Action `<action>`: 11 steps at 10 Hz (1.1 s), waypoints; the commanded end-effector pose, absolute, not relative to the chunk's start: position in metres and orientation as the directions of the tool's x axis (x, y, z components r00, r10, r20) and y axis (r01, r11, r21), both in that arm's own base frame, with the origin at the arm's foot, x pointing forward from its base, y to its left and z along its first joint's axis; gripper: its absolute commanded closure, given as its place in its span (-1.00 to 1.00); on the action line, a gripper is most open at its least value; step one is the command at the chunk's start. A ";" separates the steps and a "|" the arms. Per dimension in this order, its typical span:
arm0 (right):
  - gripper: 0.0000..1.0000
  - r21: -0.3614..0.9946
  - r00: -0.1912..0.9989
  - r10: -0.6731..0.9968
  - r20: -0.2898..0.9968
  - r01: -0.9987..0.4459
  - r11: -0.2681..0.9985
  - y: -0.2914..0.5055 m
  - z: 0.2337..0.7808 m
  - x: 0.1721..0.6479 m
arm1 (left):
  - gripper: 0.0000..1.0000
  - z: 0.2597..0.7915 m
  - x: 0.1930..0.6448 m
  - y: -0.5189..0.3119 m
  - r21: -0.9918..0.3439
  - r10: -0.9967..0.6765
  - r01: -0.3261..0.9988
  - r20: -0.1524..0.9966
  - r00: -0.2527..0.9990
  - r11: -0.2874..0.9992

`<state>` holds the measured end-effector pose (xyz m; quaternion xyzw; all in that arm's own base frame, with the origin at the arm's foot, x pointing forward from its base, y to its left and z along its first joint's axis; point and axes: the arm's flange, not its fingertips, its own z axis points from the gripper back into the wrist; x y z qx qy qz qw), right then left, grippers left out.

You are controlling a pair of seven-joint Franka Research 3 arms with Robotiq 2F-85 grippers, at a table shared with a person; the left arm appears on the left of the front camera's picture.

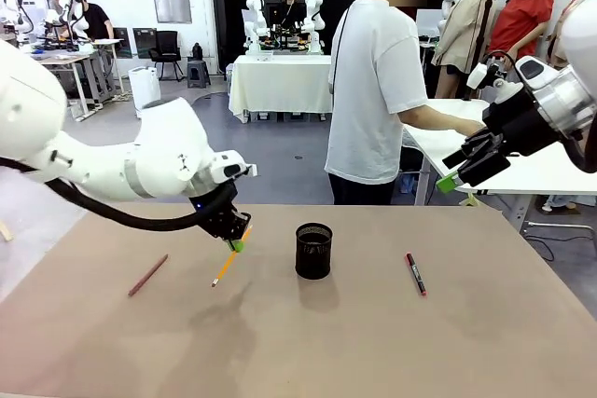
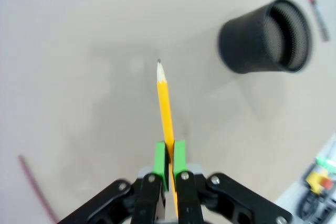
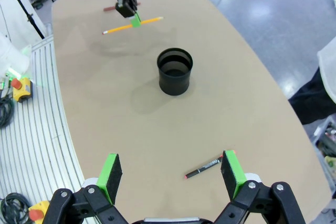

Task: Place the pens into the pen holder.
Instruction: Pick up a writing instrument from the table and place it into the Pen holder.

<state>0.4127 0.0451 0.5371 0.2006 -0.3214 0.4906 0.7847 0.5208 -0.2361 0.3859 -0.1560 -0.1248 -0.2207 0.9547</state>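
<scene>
One light, stiff yellow pencil (image 1: pixel 227 267), which we are clamping above its middle in our left tool (image 1: pixel 238 245), is hanging over the surface (image 1: pixel 466 342) near the holder (image 1: pixel 313 251), while our right tool (image 3: pixel 170 174) is hovering apart.

1. Yellow-orange wooden pencil (image 2: pixel 164 103): the rear length is hidden between the green pads of the left claw (image 2: pixel 169 150), which is clamped on it. In the front view its upper shaft is covered by the fingertips.
2. Dull reddish-brown pencil (image 2: pixel 32 182): blurred and cut off by the bottom edge in the left wrist view. In the right wrist view it is mostly hidden behind the left claw.
3. Short black marker with red ends (image 2: pixel 315 9): blurred, and the barrel print is too small to read.
4. Black cylindrical wire-mesh pen holder (image 2: pixel 265 38): out of focus, mesh smeared.
5. Right claw (image 3: pixel 170 161): spread wide, base cut off by the bottom edge.
6. Yellow-and-red item beside the desk (image 2: pixel 321 178): blurred, kind cannot be told.
</scene>
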 end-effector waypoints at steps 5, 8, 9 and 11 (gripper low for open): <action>-1.00 0.010 0.320 0.629 0.709 -0.896 0.444 0.046 0.539 0.413 | 1.00 0.390 0.480 -0.188 -0.255 -0.460 0.823 0.727 0.510 0.508; -1.00 0.010 0.320 0.629 0.709 -0.896 0.444 0.046 0.539 0.413 | 1.00 0.387 0.483 -0.188 -0.181 -0.318 0.892 0.889 0.329 0.415; -1.00 0.010 0.320 0.629 0.709 -0.896 0.444 0.046 0.539 0.413 | 1.00 0.411 0.487 -0.199 -0.216 -0.418 0.836 0.786 0.456 0.505; -1.00 0.010 0.320 0.629 0.709 -0.896 0.444 0.046 0.539 0.413 | 1.00 0.411 0.487 -0.199 -0.216 -0.418 0.836 0.786 0.456 0.505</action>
